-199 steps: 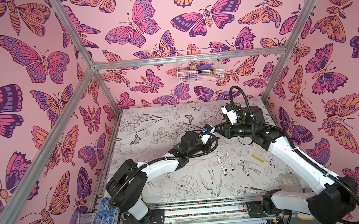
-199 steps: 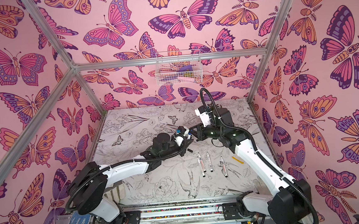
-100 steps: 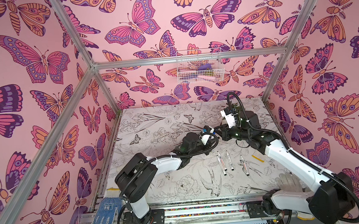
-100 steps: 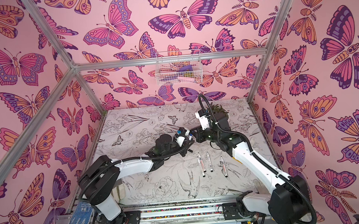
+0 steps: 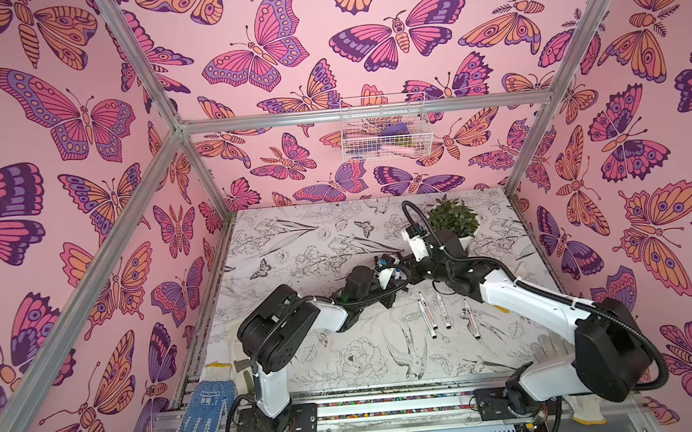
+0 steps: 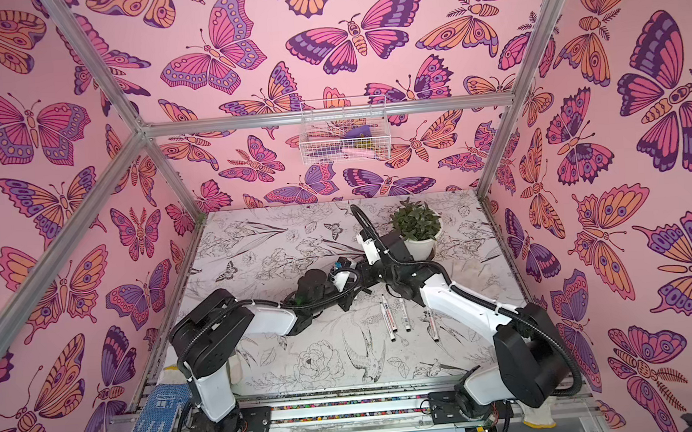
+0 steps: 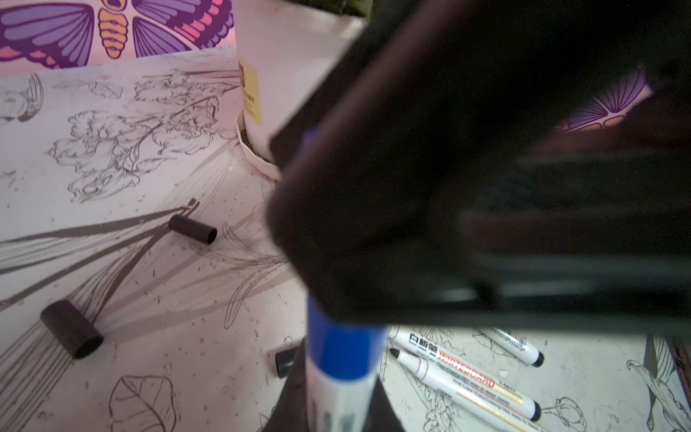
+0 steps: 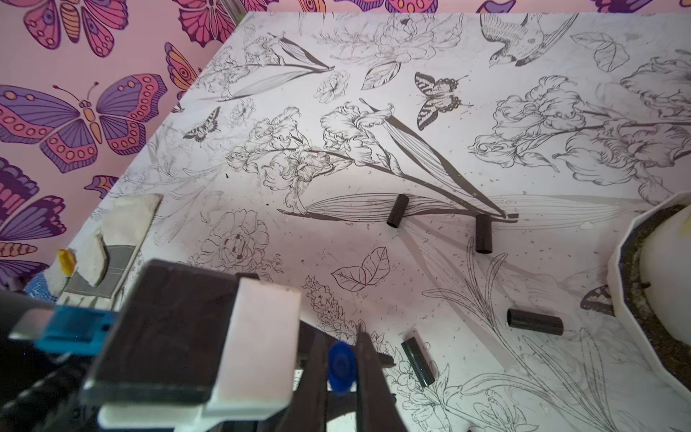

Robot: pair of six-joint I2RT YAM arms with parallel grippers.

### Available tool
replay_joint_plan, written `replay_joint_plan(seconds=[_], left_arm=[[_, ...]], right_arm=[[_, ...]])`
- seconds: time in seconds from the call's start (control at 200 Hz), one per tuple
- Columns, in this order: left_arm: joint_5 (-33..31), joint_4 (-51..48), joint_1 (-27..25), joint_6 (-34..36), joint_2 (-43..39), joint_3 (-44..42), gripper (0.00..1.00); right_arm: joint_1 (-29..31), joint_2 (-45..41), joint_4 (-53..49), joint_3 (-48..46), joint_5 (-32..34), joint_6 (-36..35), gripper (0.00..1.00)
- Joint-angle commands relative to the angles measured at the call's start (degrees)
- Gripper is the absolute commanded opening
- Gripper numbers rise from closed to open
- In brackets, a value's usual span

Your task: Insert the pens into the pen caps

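Observation:
Above the middle of the table my two grippers meet end to end. My left gripper (image 7: pixel 338 396) (image 5: pixel 394 275) is shut on a white pen (image 7: pixel 336 404). A blue pen cap (image 7: pixel 342 344) (image 8: pixel 341 364) sits over that pen's end. My right gripper (image 8: pixel 341 370) (image 5: pixel 407 269) is shut on the blue cap, and in the left wrist view its dark body hides the cap's far end. Four uncapped pens (image 5: pixel 427 315) (image 5: pixel 444 311) (image 5: pixel 471 318) lie side by side on the table in both top views. Several black caps (image 8: pixel 397 210) (image 8: pixel 483 233) (image 8: pixel 534 322) lie loose under the grippers.
A potted plant (image 5: pixel 455 222) (image 6: pixel 418 228) stands on the table just behind my right arm. A wire basket (image 5: pixel 384 133) hangs on the back wall. A blue glove (image 5: pixel 204 414) and a white glove (image 5: pixel 553 348) lie at the front edge.
Both grippers have drifted a little left and toward the front, still joined at the pen and blue cap. The left arm's shoulder has swung round. The right arm now sits lower, uncovering the plant.

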Motion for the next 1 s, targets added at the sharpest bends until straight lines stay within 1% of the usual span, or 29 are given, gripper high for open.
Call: replay_joint_plan(seconds=[0.0,0.21,0.295,0.376,0.461,0.566,0.716,0.786,0.866,0.996], left_arm=[[-13.43,9.74,6.68,-9.68,1.85,0.76,0.00],[-14.04,10.14,7.75,-10.92,3.89,-0.07,0.00],[-14.54,10.70,7.80,-10.88,4.54,-0.33,0.00],[-15.74,12.26,7.89,-11.15,4.60,-0.85,0.00],[-17.24,13.57,8.11,-11.78,3.73,-0.98,0.00],[-19.43,14.25,8.27,-11.72,3.31,-0.88,0.00],[-21.38,15.70,8.39,-12.29,5.21,-1.00,0.00],[-19.61,16.18,8.46,-12.68,4.79,-0.96,0.00],[-16.34,15.17,8.51,-12.68,2.56,-0.82,0.00],[-9.90,12.16,8.45,-12.03,-2.97,-0.64,0.00]], right_arm=[[5.50,0.64,-14.84,-3.20,-11.36,-0.89,0.00],[8.01,1.30,-16.73,-5.65,-9.50,-1.43,0.00],[8.14,1.73,-17.52,-6.55,-9.21,-1.58,0.00],[8.19,3.23,-18.96,-6.48,-10.25,-1.80,0.00],[8.18,4.73,-18.63,-6.86,-13.08,-1.35,0.00],[7.87,5.82,-18.31,-7.48,-12.97,-1.04,0.00],[7.47,7.03,-18.25,-8.00,-14.47,-1.48,0.00],[7.43,6.40,-19.28,-8.03,-14.05,-2.10,0.00],[6.86,4.57,-19.34,-8.68,-13.82,-1.57,0.00],[1.22,1.20,-17.17,-10.19,-19.60,1.64,0.00]])
